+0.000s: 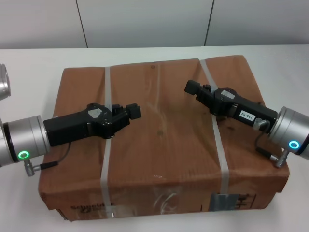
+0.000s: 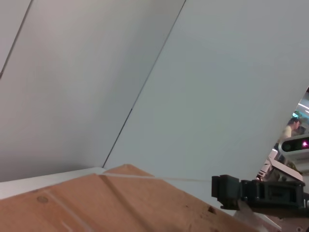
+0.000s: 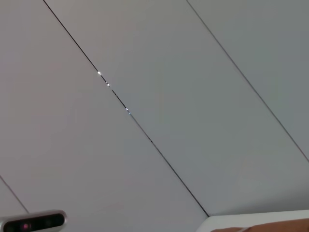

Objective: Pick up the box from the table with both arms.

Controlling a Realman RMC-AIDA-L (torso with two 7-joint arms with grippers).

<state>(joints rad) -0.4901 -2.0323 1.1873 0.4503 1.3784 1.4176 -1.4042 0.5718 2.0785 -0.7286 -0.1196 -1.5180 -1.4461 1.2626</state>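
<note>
The box (image 1: 159, 140) is a large flat brown parcel lying on the white table (image 1: 29, 67). Two whitish straps (image 1: 107, 145) cross its top, and labels (image 1: 231, 200) show on its front side. My left gripper (image 1: 135, 112) hovers over the left half of the box top, pointing right, fingers shut on the left strap. My right gripper (image 1: 189, 87) hovers over the right half near the far strap (image 1: 217, 140), pointing left, shut on that strap. The left wrist view shows the box top (image 2: 120, 203) and the right gripper's tip (image 2: 219, 191) beyond it.
A grey panelled wall (image 1: 154, 21) stands behind the table. A silver cylindrical part (image 1: 4, 82) shows at the left edge. White table surface surrounds the box on the left, right and far sides. The right wrist view shows mostly wall and a sliver of table (image 3: 251, 220).
</note>
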